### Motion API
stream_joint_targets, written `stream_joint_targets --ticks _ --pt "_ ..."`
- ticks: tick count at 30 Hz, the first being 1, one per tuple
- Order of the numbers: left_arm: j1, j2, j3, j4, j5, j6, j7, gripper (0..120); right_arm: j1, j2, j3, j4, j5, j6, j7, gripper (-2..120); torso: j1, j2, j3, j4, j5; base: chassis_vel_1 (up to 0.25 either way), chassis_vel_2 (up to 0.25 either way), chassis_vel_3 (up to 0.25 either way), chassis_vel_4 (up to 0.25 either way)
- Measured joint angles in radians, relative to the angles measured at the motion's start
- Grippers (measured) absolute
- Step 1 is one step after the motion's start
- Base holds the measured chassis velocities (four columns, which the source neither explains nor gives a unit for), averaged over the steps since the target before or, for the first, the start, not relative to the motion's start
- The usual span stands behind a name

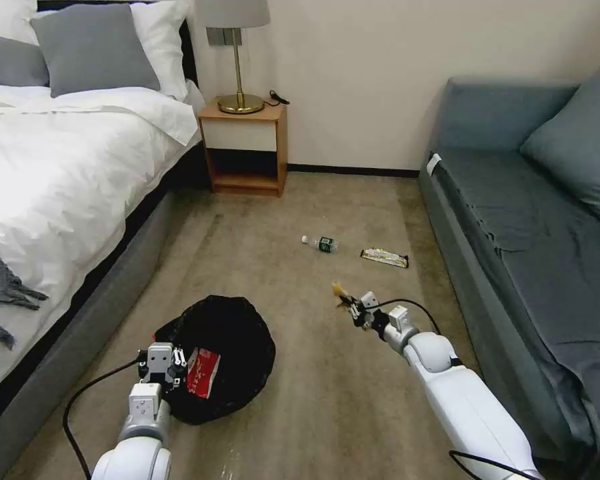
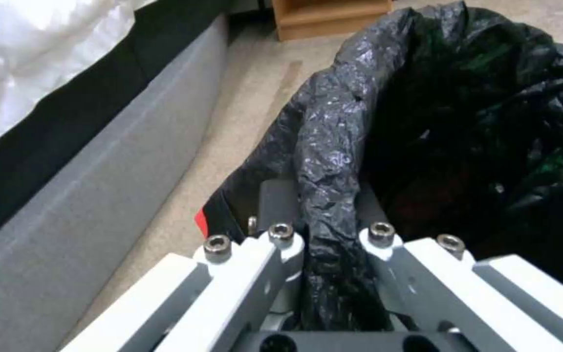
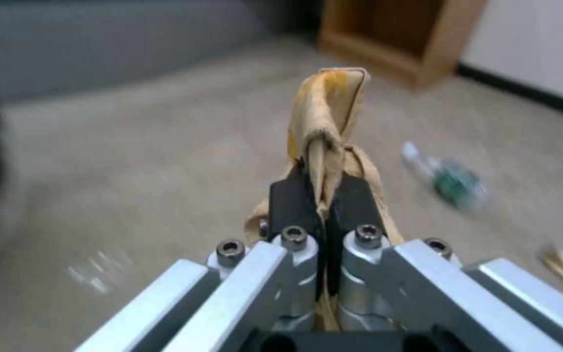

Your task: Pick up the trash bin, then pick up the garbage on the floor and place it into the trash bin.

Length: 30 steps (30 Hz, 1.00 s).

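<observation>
My left gripper (image 1: 172,365) is shut on the rim of the trash bin (image 1: 237,333), whose glossy black bag liner (image 2: 425,107) bunches between the fingers (image 2: 281,210). A red snack packet (image 1: 203,371) lies inside the bin. Over the carpet to the bin's right, my right gripper (image 1: 352,308) is shut on a tan-yellow banana peel (image 3: 327,122), held above the floor. Farther out on the carpet lie a small clear green-labelled bottle (image 1: 321,244) and a long yellow-white wrapper (image 1: 384,257); the bottle (image 3: 454,183) also shows past the right gripper.
A bed (image 1: 60,173) with a grey base runs along the left, close beside the bin. A wooden nightstand (image 1: 245,147) with a lamp stands at the far wall. A blue-grey sofa (image 1: 533,227) lines the right side. Open carpet lies between them.
</observation>
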State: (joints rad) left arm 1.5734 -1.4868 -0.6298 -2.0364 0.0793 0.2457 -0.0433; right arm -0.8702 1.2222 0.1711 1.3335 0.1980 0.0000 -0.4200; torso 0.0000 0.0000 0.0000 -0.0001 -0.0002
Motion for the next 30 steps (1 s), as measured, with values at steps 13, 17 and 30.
stream_joint_targets --ticks 13,17,30 --pt "-0.01 -0.001 0.012 -0.007 0.013 0.012 0.0 4 -0.099 0.021 -0.152 0.409 0.084 -0.116 0.011 0 0.0 0.0 0.0 0.0001 -0.0001 0.0 0.0 0.0 0.0" --pt "-0.004 0.002 0.011 -0.012 0.013 0.012 0.0 4 -0.125 0.035 -0.221 0.493 0.089 -0.138 0.013 0 0.0 0.0 0.0 0.0001 0.0 0.0 0.0 0.0 0.0" --pt "-0.002 0.0 0.017 -0.017 0.015 0.01 0.0 4 -0.155 0.104 -0.364 0.437 0.043 -0.113 0.009 0 0.0 0.0 0.0 0.0001 0.0001 0.0 0.0 0.0 0.0"
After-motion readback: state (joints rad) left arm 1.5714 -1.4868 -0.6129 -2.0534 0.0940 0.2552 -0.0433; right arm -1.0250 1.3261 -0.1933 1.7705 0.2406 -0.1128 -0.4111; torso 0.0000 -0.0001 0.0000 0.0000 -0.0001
